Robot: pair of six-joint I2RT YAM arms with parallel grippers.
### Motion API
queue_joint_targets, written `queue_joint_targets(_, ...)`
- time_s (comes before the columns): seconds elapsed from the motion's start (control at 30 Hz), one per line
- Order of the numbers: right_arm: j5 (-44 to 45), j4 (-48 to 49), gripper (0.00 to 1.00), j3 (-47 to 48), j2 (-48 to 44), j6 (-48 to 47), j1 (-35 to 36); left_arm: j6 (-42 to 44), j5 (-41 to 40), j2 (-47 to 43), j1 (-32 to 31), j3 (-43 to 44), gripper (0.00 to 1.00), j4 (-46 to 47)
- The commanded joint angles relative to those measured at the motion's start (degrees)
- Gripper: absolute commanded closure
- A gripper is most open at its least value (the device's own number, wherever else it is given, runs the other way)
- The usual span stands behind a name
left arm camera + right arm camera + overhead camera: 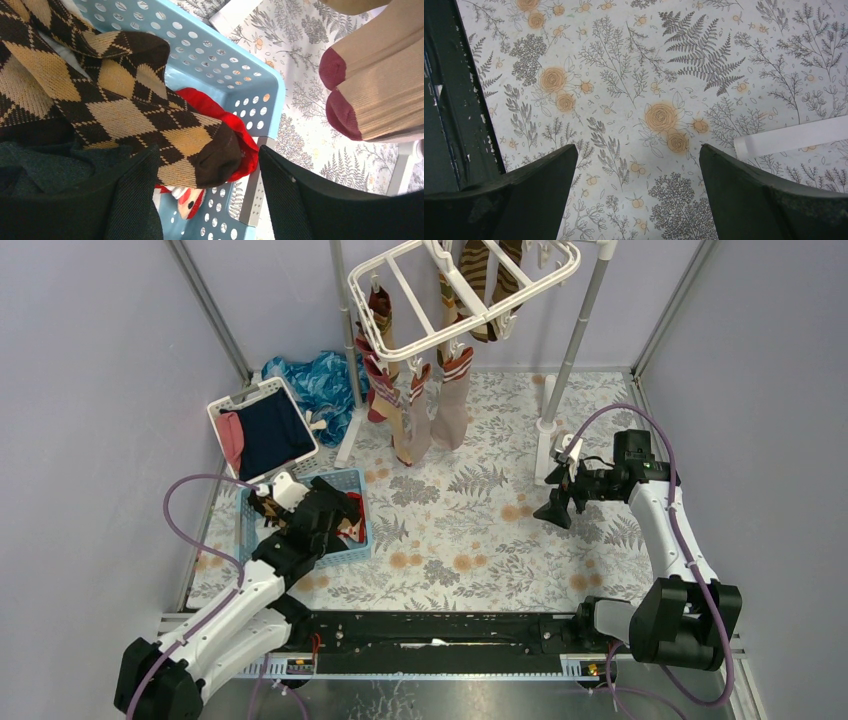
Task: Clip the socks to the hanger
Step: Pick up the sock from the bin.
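Nearest, the left gripper (208, 150) – jaws spread, not clamped – straddles the argyle sock (120, 110) in the blue basket (220, 55); the right gripper (638, 147) hangs wide, empty, over floral cloth (634, 65); beyond, tan socks (450, 400) dangle from the hanger (390, 348).

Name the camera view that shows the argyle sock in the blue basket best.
Left wrist: the argyle sock fills much of the frame, diamonds sharp, lying in the blue basket. Top external shows only a dark scrap beside the left arm, which covers the rest. Right wrist shows none of it, just flowered tablecloth.
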Motion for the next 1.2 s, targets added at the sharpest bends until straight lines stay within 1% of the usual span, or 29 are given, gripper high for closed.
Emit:
queue_joint_targets(0.0, -2.68, -3.21, 0.00, 0.73, -0.04, -2.83, -0.18, -2.50, -2.97, 1.35, 0.27, 2.18, 0.24, -4.27)
queue_joint_targets(0.2, -2.60, -3.79, 0.00, 0.80, -0.08, -3.85, -0.18, -1.07, -3.51, 1.91, 0.27, 2.44, 0.26, -3.82)
queue_joint_targets(0.27, -2.60, -3.84, 0.00, 0.78, -0.25, -3.91, -0.18, -0.58, -3.37, 2.79, 0.27, 2.92, 0.28, -4.17)
queue_joint_targets(0.4, -2.67, -3.93, 0.00, 0.69, -0.54, -4.05, -0.18, -1.80, -3.89, 6.15, 0.28, 5.93, 0.35, -8.14)
queue_joint_targets(0.6, -3.24, -4.46, 0.00, 0.69, -0.59, -4.57, -0.18, -4.18, -5.66, 13.87, 0.27, 11.12, 0.37, -14.78)
queue_joint_targets(0.63, -3.41, -4.57, 0.00, 0.72, -0.57, -4.71, -0.18, -4.07, -5.66, 14.67, 0.27, 11.52, 0.39, -14.89)
queue_joint_targets(0.7, -3.68, -4.77, 0.00, 0.78, -0.48, -5.01, -0.18, -2.79, -5.85, 16.10, 0.27, 12.25, 0.48, -14.51)
queue_joint_targets(0.77, -3.86, -5.01, 0.00, 0.71, -0.35, -5.35, -0.18, -1.82, -7.22, 17.22, 0.27, 12.93, 0.55, -14.52)
queue_joint_targets(0.8, -4.00, -5.10, 0.00, 0.70, -0.26, -5.52, -0.18, -1.77, -8.01, 17.63, 0.27, 13.28, 0.56, -14.81)
queue_joint_targets(0.87, -4.24, -5.31, 0.00, 0.70, -0.13, -5.78, -0.18, -2.45, -9.18, 18.15, 0.27, 13.52, 0.56, -15.25)
queue_joint_targets(1.17, -4.57, -5.42, 0.00, 0.65, -0.21, -6.06, -0.18, -3.97, -9.49, 18.74, 0.33, 12.22, 0.56, -15.71)
